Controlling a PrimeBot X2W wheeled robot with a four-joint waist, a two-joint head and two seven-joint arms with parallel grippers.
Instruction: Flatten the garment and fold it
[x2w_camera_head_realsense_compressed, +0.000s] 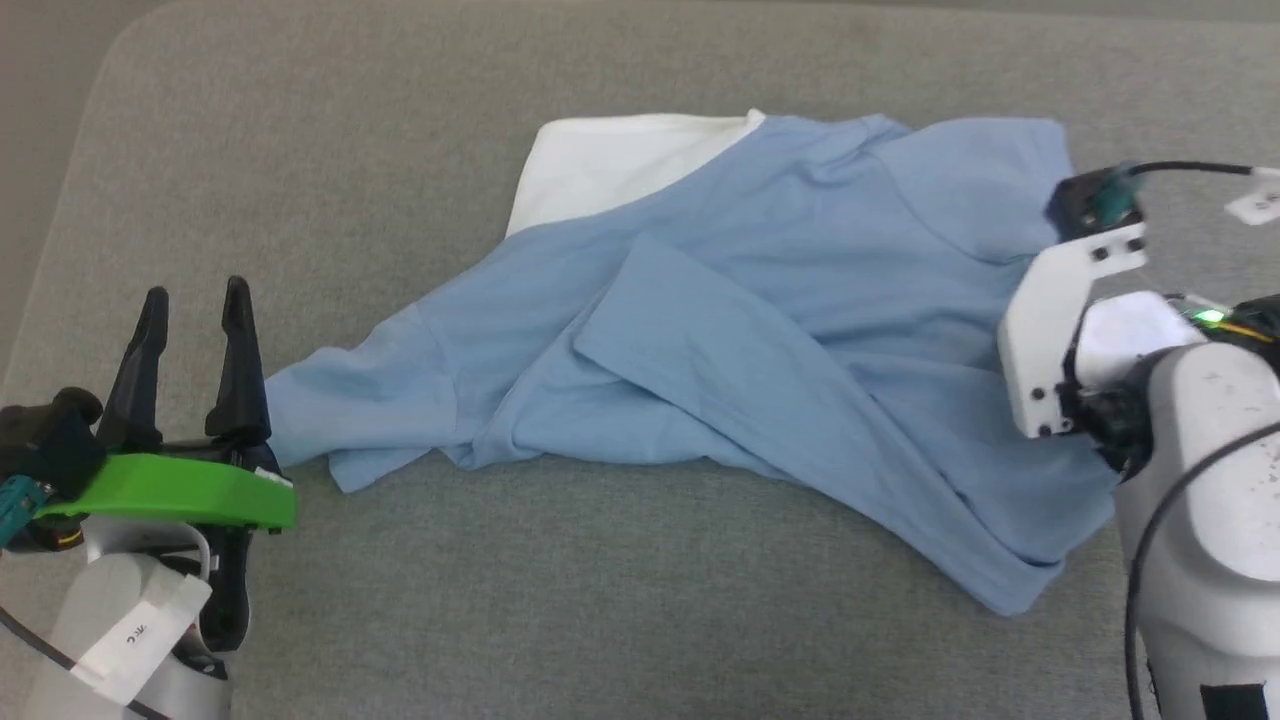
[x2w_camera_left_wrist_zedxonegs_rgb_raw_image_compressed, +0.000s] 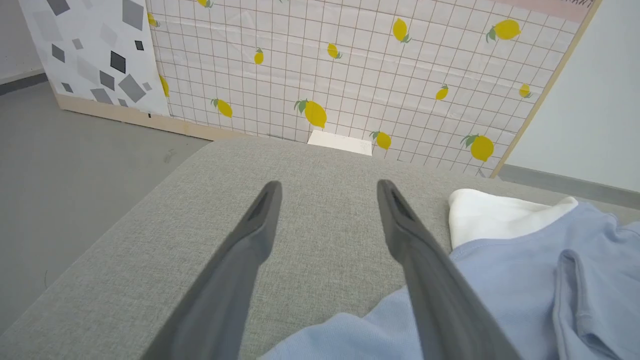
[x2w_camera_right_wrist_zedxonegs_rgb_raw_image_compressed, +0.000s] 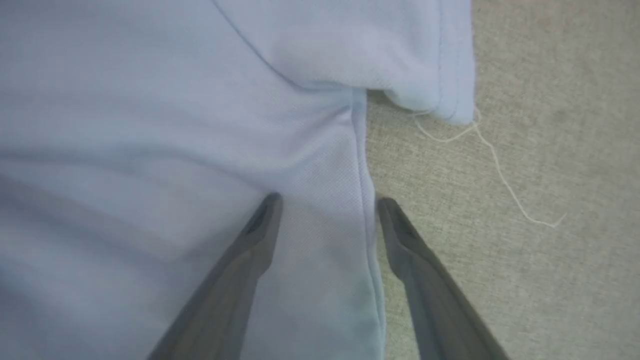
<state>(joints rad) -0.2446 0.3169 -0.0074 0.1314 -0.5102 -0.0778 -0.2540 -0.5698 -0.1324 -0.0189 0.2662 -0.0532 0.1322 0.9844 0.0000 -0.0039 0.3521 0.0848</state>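
The garment (x2w_camera_head_realsense_compressed: 760, 330), a light blue shirt, lies crumpled and partly doubled over on the grey cushion, with a white part (x2w_camera_head_realsense_compressed: 610, 165) at its far left corner. My left gripper (x2w_camera_head_realsense_compressed: 195, 320) is open at the lower left, its right finger next to the shirt's left tip. In the left wrist view the gripper (x2w_camera_left_wrist_zedxonegs_rgb_raw_image_compressed: 328, 186) spreads over bare cushion, with the garment (x2w_camera_left_wrist_zedxonegs_rgb_raw_image_compressed: 525, 280) at the lower right. My right arm (x2w_camera_head_realsense_compressed: 1060, 320) hangs over the shirt's right edge. My right gripper (x2w_camera_right_wrist_zedxonegs_rgb_raw_image_compressed: 327, 200) is open, straddling a side seam of the garment (x2w_camera_right_wrist_zedxonegs_rgb_raw_image_compressed: 175, 125), holding nothing.
The grey cushion (x2w_camera_head_realsense_compressed: 600, 600) has bare room in front and to the left. A loose white thread (x2w_camera_right_wrist_zedxonegs_rgb_raw_image_compressed: 500, 165) trails off the shirt's hem. Beyond the cushion stand a white box (x2w_camera_left_wrist_zedxonegs_rgb_raw_image_compressed: 340, 142) and a lemon-patterned panel (x2w_camera_left_wrist_zedxonegs_rgb_raw_image_compressed: 350, 65). Grey floor (x2w_camera_left_wrist_zedxonegs_rgb_raw_image_compressed: 75, 150) lies left.
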